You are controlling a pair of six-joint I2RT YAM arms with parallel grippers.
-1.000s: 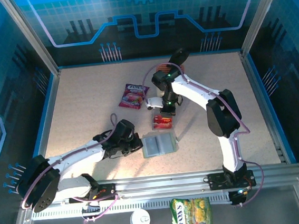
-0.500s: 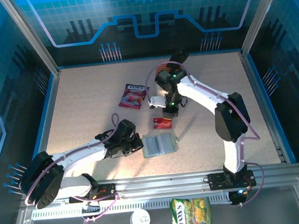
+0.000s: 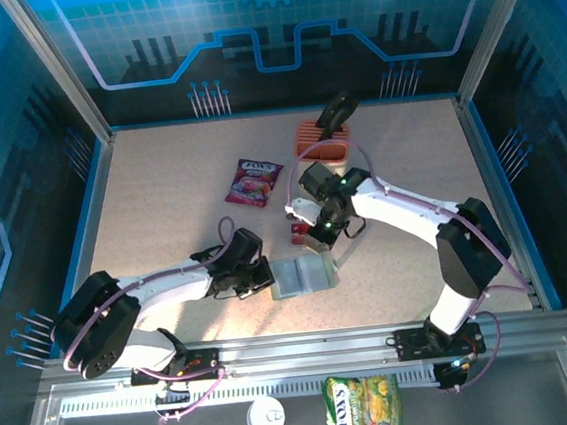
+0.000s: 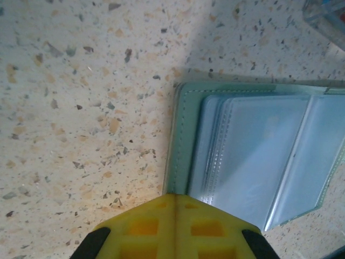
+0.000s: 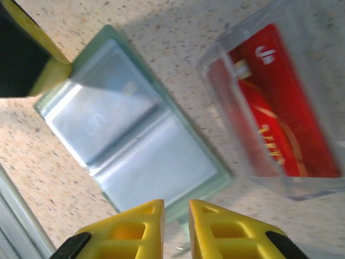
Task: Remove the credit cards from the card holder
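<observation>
The card holder [image 3: 302,275] lies open on the table, its pale blue-grey panels [image 5: 135,145] facing up. My left gripper [image 4: 175,197] is shut, with its yellow tips resting on the holder's left edge [image 4: 180,140]. Red credit cards [image 5: 275,108] lie in a clear sleeve just behind the holder [image 3: 299,233]. My right gripper [image 5: 176,208] hovers over the holder's right edge, fingers a narrow gap apart with nothing between them. In the top view the right gripper [image 3: 324,235] sits between the cards and the holder.
A peach slotted block [image 3: 321,134] stands at the back. A purple-red snack packet [image 3: 253,182] lies left of it. A yellow snack bag [image 3: 363,411] and a white round lid [image 3: 268,416] lie below the table's front rail.
My right gripper has come forward from behind the red cards to the holder's right edge, and its fingers have parted a little. The left gripper has come down onto the holder's left edge.
</observation>
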